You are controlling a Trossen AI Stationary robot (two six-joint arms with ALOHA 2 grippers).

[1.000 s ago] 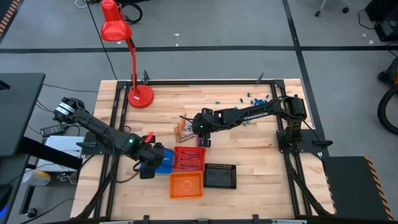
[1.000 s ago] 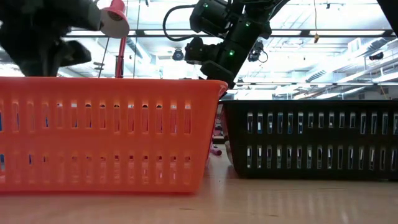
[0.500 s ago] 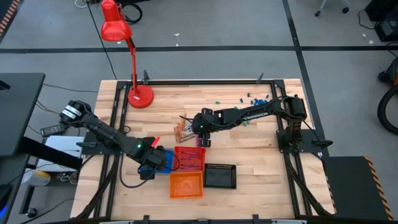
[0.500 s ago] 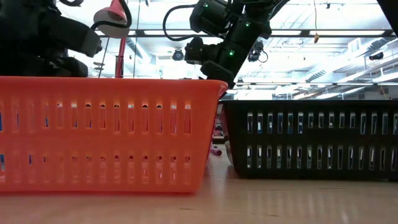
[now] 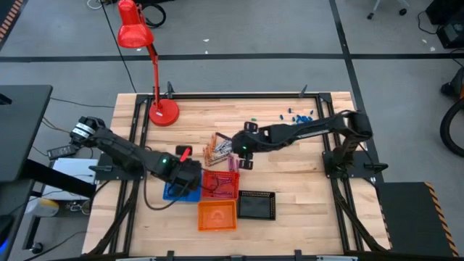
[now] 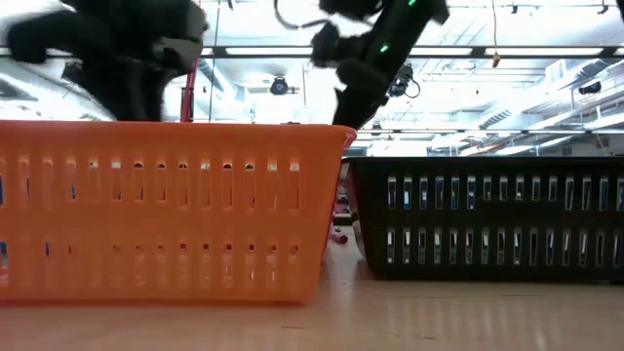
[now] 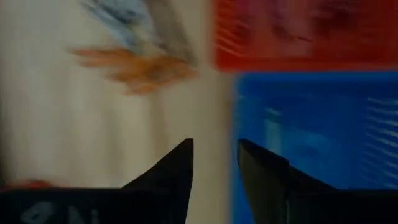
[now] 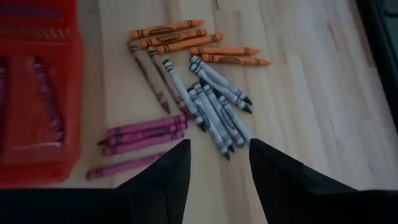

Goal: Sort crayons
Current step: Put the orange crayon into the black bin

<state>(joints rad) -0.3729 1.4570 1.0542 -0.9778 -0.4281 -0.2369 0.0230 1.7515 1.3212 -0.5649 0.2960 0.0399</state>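
While your left gripper [image 5: 190,172] hovers over the back edge of the blue tray [image 5: 172,191], its fingers [image 7: 177,171] stand a narrow gap apart with nothing between them. Your left wrist view is smeared, so you can make out only the blue tray, the red one and an orange blur on the wood.

Your right gripper [image 5: 243,151] hangs above the loose crayons [image 8: 199,93] near the middle of the table [image 5: 304,196], just behind the red tray. Its fingers [image 8: 165,180] are partly open and hold nothing. Below them you see orange crayons [image 8: 186,40] lying side by side farthest from the gripper, grey ones [image 8: 214,106] in a crossed heap in the middle, and magenta ones [image 8: 143,134] in a small bundle beside the red tray's wall. Two or three magenta crayons [image 8: 46,96] already lie inside the red tray.

Toward the front edge of the table you have an orange tray [image 5: 217,215] and a black tray [image 5: 257,205] side by side; whether either holds crayons you cannot tell. Small green and blue bits [image 5: 296,114] lie scattered near the back right corner, and a red desk lamp [image 5: 163,111] stands at the back left.
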